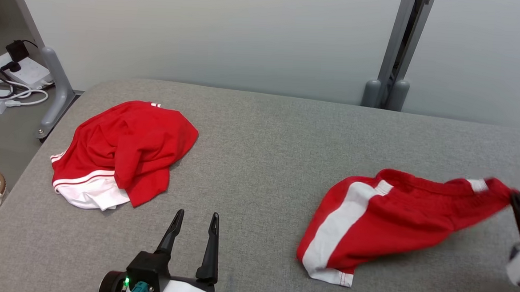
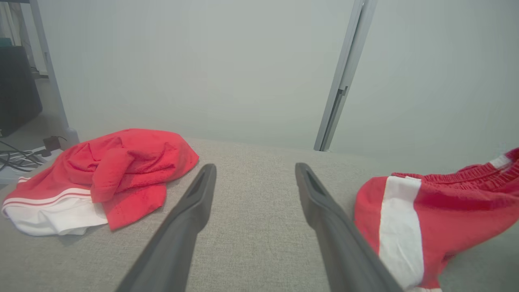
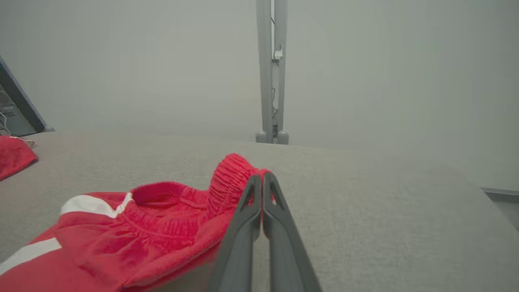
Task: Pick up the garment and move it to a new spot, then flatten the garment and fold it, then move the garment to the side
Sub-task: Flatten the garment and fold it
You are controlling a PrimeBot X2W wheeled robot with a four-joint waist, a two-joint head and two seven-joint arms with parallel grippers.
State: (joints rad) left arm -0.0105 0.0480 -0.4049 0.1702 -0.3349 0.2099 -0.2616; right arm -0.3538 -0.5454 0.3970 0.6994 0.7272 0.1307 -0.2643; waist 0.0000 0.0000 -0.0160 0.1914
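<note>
Right pincer [image 3: 262, 180] closed fully, pinching waistband [image 3: 227, 178] of red shorts [image 1: 385, 223] — shorts lying on right part of worktop [image 1: 265, 133]. Left pincer [image 1: 197, 215] standing wide open, holding nothing. Risk: thin one-point grip slipping under drag, cloth bunching, not flattening.

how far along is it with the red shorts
Done: the right gripper is shut on the shorts at one top corner, which is raised. In hand: the move, with most of the shorts lying on the table. Left: flattening, folding, setting aside. The left gripper hangs open, holding nothing.
</note>
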